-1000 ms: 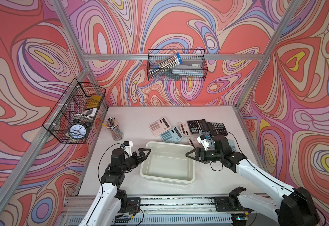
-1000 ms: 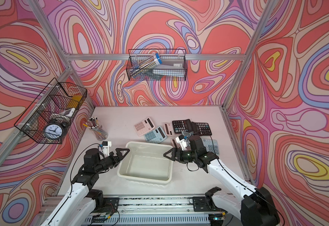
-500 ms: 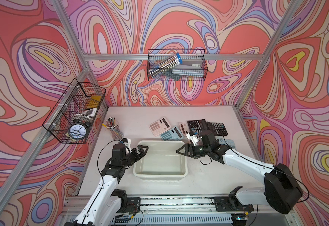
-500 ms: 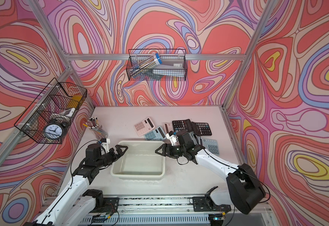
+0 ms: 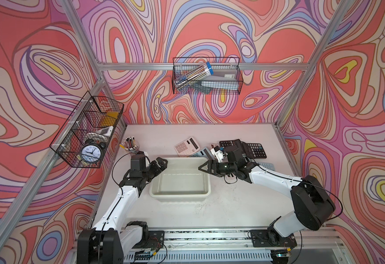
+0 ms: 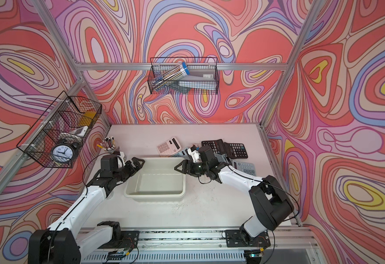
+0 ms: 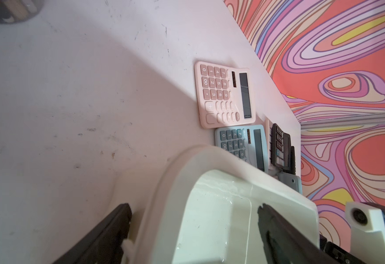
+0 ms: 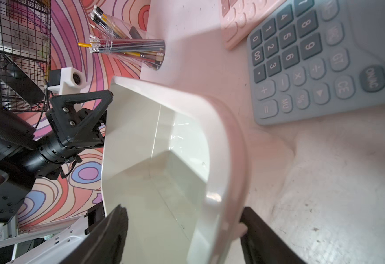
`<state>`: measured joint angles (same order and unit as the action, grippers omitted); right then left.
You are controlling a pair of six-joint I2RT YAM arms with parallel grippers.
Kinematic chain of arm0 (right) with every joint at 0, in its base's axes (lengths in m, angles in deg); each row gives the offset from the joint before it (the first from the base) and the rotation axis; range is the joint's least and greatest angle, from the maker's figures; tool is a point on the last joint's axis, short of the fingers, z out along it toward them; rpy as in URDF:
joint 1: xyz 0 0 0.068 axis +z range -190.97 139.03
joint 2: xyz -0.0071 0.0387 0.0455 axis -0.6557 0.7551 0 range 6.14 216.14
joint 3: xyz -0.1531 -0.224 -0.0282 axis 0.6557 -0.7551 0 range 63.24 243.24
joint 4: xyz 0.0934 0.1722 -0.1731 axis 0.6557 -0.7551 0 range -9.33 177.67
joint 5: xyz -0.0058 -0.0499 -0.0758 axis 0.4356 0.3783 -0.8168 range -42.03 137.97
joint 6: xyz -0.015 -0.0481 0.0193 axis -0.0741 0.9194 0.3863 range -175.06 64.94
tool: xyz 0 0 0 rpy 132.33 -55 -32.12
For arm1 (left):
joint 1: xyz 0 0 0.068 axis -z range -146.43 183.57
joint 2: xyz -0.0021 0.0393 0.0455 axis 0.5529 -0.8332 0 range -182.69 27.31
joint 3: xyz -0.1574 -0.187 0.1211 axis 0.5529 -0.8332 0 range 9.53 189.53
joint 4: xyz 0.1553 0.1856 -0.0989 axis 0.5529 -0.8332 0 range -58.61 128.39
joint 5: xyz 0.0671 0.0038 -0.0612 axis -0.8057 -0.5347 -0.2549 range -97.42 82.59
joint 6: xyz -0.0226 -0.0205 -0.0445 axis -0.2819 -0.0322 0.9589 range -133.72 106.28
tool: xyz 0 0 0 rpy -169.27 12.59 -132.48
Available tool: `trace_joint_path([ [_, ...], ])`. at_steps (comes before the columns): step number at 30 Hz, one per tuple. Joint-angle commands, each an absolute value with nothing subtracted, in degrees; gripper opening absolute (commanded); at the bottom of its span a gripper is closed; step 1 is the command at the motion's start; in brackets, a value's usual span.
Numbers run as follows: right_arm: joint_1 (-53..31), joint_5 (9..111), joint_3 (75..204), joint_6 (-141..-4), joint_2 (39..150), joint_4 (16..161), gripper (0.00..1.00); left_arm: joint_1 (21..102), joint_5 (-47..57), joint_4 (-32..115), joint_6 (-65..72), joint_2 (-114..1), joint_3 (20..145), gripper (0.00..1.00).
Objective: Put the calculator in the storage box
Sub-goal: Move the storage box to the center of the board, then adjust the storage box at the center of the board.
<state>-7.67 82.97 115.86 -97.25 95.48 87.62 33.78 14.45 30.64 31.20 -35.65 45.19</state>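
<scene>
My left fingers (image 7: pixel 109 235) and right fingers (image 8: pixel 262 240) stand spread, each pair straddling one end rim of the storage box (image 5: pixel 180 196).

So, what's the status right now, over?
Left gripper, right gripper open, straddling box rim. Box empty; pink calculator, blue calculator on table behind it. Nothing blocking.

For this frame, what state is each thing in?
storage box: empty, upright
left gripper: open, straddling the box's wall
right gripper: open, straddling the opposite wall
pink calculator: face up, outside the box
blue calculator: face up, outside the box
black calculators: overlapping, outside the box
</scene>
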Motion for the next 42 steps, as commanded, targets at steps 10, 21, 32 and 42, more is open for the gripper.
trace_joint_path([
  [10,-7.67,70.39,119.95,-84.76,88.26,73.24,0.85,30.98,-0.82,11.58,30.74,-27.68,48.42,0.99],
  [21,-10.99,71.56,135.38,-76.27,98.69,68.06,0.87,30.98,-10.07,-22.58,43.18,-21.53,55.76,0.99],
  [32,-11.44,79.6,151.43,-70.84,114.79,62.13,0.85,31.02,7.62,-26.78,42.95,-10.64,52.05,0.99],
  [42,-11.4,81.44,150.38,-70.26,115.86,62.18,0.84,31.12,19.38,-19.97,45.78,-9.36,48.43,0.99],
])
